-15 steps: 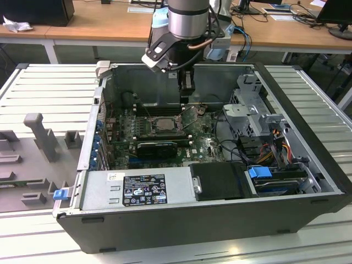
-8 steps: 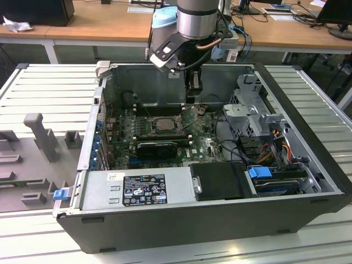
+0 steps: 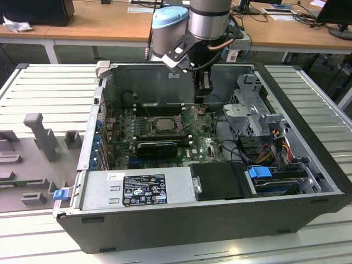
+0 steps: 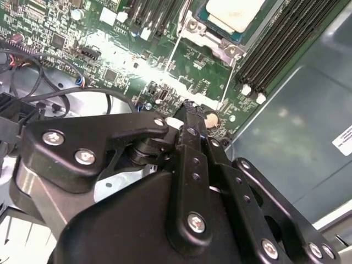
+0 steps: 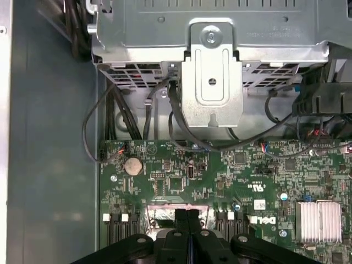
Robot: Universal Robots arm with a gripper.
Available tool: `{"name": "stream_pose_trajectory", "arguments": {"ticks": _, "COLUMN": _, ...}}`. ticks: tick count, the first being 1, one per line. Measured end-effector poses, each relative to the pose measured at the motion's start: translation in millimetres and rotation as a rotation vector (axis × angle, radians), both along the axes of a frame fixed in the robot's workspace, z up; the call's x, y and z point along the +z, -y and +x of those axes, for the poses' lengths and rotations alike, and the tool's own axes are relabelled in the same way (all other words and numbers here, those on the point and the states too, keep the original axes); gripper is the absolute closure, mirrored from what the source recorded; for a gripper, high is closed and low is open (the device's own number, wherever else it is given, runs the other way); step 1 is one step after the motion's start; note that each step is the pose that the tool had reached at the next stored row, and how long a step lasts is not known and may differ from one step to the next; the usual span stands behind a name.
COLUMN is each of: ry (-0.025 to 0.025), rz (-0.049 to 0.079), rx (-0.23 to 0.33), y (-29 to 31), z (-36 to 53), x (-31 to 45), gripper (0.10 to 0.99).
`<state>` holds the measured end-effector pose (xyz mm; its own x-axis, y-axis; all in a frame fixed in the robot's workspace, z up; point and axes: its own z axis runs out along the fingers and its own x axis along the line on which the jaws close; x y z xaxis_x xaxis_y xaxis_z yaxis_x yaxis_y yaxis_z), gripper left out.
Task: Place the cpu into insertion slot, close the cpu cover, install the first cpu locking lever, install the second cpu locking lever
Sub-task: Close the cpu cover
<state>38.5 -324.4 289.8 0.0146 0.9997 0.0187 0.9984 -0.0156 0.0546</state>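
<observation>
One open computer case [image 3: 308, 187]. One cpu [image 4: 234, 11] lies in the insertion slot [image 3: 162, 124], flanked by two wire levers [image 4: 177, 52]. In the exterior view, one gripper [image 3: 202, 104], fingers closed together, hangs at the slot's two o'clock.

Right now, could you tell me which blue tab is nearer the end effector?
The blue tab on the drive, inside the case; the other sits at the case's outer corner.

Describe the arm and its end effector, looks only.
The arm is a silver-grey cylinder with a pale blue joint cap and a black cable looped beside it. The end effector is black, built of linked bars fastened with silver screws.
</observation>
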Motion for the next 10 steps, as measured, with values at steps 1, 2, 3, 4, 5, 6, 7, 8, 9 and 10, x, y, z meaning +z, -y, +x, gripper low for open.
{"name": "stream_pose_trajectory", "arguments": {"ticks": 1, "ry": 0.0001, "rz": 0.000, "rx": 0.000, "y": 0.0, "z": 1.4, "x": -0.4, "gripper": 0.980}}
{"name": "stream_pose_trajectory", "arguments": {"ticks": 2, "ry": 0.0002, "rz": 0.000, "rx": 0.000, "y": -0.1, "z": 2.4, "x": -0.9, "gripper": 0.980}}
{"name": "stream_pose_trajectory", "arguments": {"ticks": 3, "ry": 0.0001, "rz": 0.000, "rx": 0.000, "y": 0.0, "z": 4.7, "x": -2.3, "gripper": 0.980}}
{"name": "stream_pose_trajectory", "arguments": {"ticks": 4, "ry": 0.0000, "rz": 0.000, "rx": 0.000, "y": 0.0, "z": 7.3, "x": -4.3, "gripper": 0.980}}
{"name": "stream_pose_trajectory", "arguments": {"ticks": 5, "ry": -0.0001, "rz": 0.000, "rx": 0.000, "y": 0.0, "z": 9.9, "x": -6.0, "gripper": 0.980}}
{"name": "stream_pose_trajectory", "arguments": {"ticks": 6, "ry": -0.0004, "rz": 0.000, "rx": 0.000, "y": 0.0, "z": 13.6, "x": -9.2, "gripper": 0.980}}
{"name": "stream_pose_trajectory", "arguments": {"ticks": 7, "ry": -0.0007, "rz": 0.000, "rx": 0.000, "y": 0.0, "z": 16.1, "x": -12.4, "gripper": 0.980}}
{"name": "stream_pose_trajectory", "arguments": {"ticks": 8, "ry": -0.0008, "rz": 0.000, "rx": 0.000, "y": 0.0, "z": 17.8, "x": -15.1, "gripper": 0.980}}
{"name": "stream_pose_trajectory", "arguments": {"ticks": 9, "ry": -0.0010, "rz": 0.000, "rx": 0.000, "y": 0.0, "z": 18.8, "x": -16.9, "gripper": 0.980}}
{"name": "stream_pose_trajectory", "arguments": {"ticks": 10, "ry": -0.0013, "rz": 0.000, "rx": 0.000, "y": 0.0, "z": 20.0, "x": -20.1, "gripper": 0.980}}
